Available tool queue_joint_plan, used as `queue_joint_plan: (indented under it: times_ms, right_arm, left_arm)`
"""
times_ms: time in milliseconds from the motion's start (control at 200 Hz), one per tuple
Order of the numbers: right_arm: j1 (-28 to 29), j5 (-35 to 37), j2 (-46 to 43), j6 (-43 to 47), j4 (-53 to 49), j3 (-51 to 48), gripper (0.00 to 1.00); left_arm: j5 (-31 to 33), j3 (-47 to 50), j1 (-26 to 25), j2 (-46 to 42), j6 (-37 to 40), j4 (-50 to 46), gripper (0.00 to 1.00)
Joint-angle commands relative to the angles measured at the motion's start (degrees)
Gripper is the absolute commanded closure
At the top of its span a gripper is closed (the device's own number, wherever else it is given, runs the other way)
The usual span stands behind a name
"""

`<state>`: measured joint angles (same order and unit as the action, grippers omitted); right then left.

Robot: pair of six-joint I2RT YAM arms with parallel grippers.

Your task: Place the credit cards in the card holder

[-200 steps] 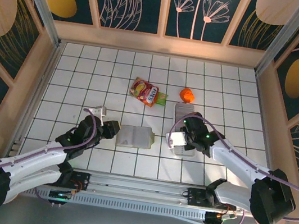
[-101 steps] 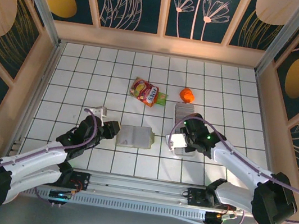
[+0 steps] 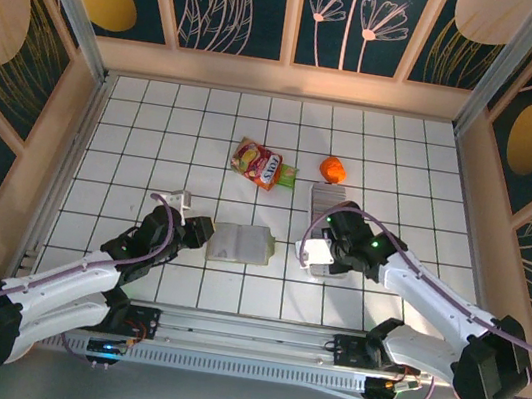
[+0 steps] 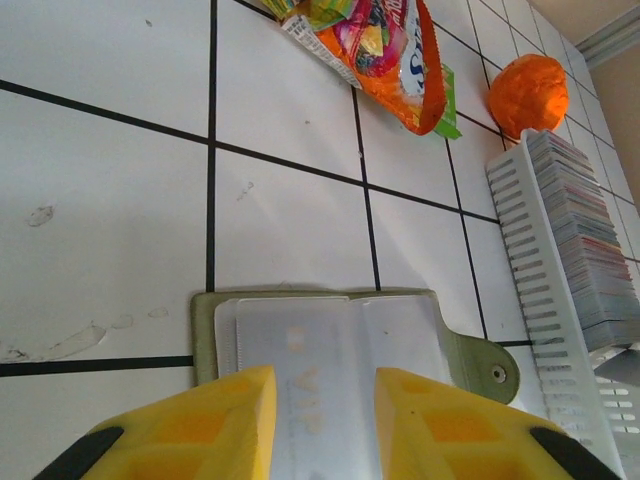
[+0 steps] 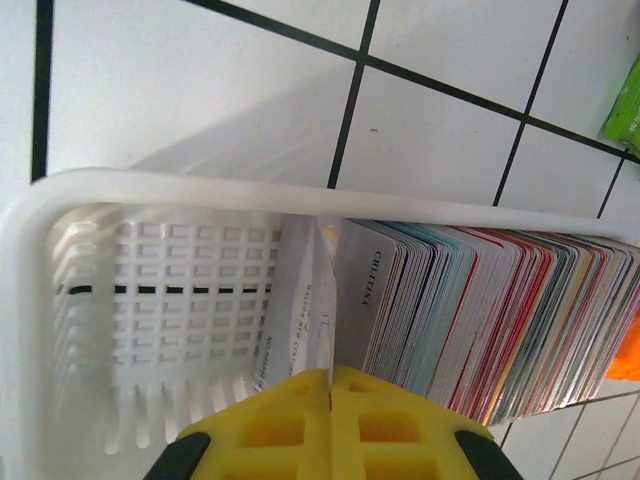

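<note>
The olive-green card holder lies open on the tiles, pale inside up. My left gripper sits at its left end, and its yellow fingers stand apart over the pale sleeve with nothing pinched between them. The credit cards stand packed on edge in a white slotted tray. My right gripper reaches down into that tray. It is shut on one pale card at the near end of the stack, leaning off the others.
A colourful snack packet and an orange ball lie beyond the card holder and the tray. The tray's near end holds no cards. Wooden walls ring the tiled table.
My right gripper's fingers have closed on the end card in the tray. The left arm and the card holder have not moved.
</note>
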<state>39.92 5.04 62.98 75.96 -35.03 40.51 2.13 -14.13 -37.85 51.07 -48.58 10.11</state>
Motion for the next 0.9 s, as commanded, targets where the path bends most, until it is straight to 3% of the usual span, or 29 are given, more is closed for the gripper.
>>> queue_joint_plan:
  times_ms: [0, 250, 405, 551, 676, 891]
  right_arm:
    - [0.7, -2.9, -1.6, -3.4, -3.9, 2.7, 1.0]
    - [2.7, -6.4, -5.0, -14.5, -7.7, 8.1, 1.0]
    - [3.9, -5.1, -5.5, -27.7, -5.9, 12.4, 1.0]
    - [6.9, -1.4, -4.3, -44.9, -0.1, 15.8, 1.0]
    - [9.1, 1.8, -1.2, -65.9, 4.5, 19.0, 1.0]
    - [9.5, -0.5, 0.5, -95.4, 14.2, 15.3, 1.0]
  left_arm:
    - [-1.3, 0.5, -0.1, -0.1, -0.6, 1.1, 0.69]
    - [-0.5, -0.5, -0.1, -1.9, 0.2, -1.9, 0.69]
    - [-0.2, -0.7, -0.2, -2.9, -0.2, -2.8, 0.69]
    - [-0.1, -0.8, -0.2, -3.2, -1.6, -2.6, 0.71]
    - [-0.1, -1.2, -0.1, -3.2, -3.1, -3.6, 0.73]
    - [0.3, -1.9, -0.1, -3.3, -5.1, -5.4, 0.79]
